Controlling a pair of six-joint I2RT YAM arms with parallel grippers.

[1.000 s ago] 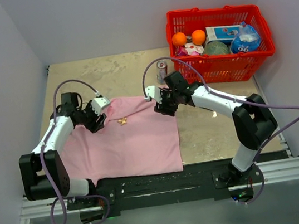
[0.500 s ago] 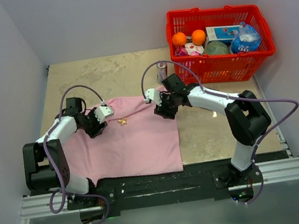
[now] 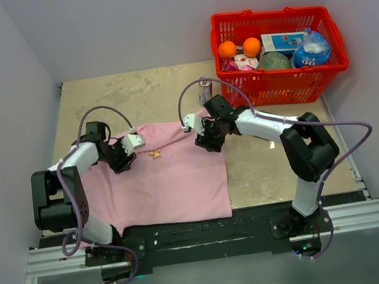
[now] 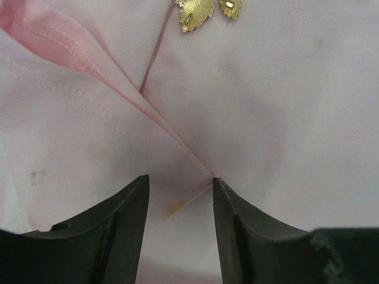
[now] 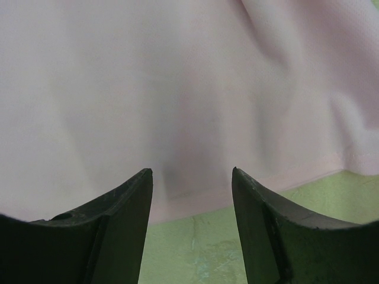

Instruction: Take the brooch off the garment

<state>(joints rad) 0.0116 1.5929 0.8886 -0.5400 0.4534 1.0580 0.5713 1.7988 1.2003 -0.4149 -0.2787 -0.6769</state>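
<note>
The pink garment (image 3: pixel 160 185) lies flat on the table in front of the arm bases. The small golden brooch (image 3: pixel 154 154) sits on it near the collar, and shows as gold leaf shapes (image 4: pixel 198 12) at the top of the left wrist view. My left gripper (image 3: pixel 128 158) is low over the cloth just left of the brooch. It is open (image 4: pixel 180 177), with a fabric fold running between its jaws. My right gripper (image 3: pixel 207 138) hovers open (image 5: pixel 192 170) at the garment's upper right edge (image 5: pixel 195 118), half over cloth and half over bare table.
A red basket (image 3: pixel 282 85) at the back right holds two oranges (image 3: pixel 240 48), a box and packets. A soda can (image 3: pixel 204 90) stands just left of it, behind my right gripper. White walls close the table on the left, back and right.
The left arm has drawn in and its gripper has settled lower on the cloth by the brooch, jaws narrowing slightly. The right gripper has crept a little along the garment's top edge.
</note>
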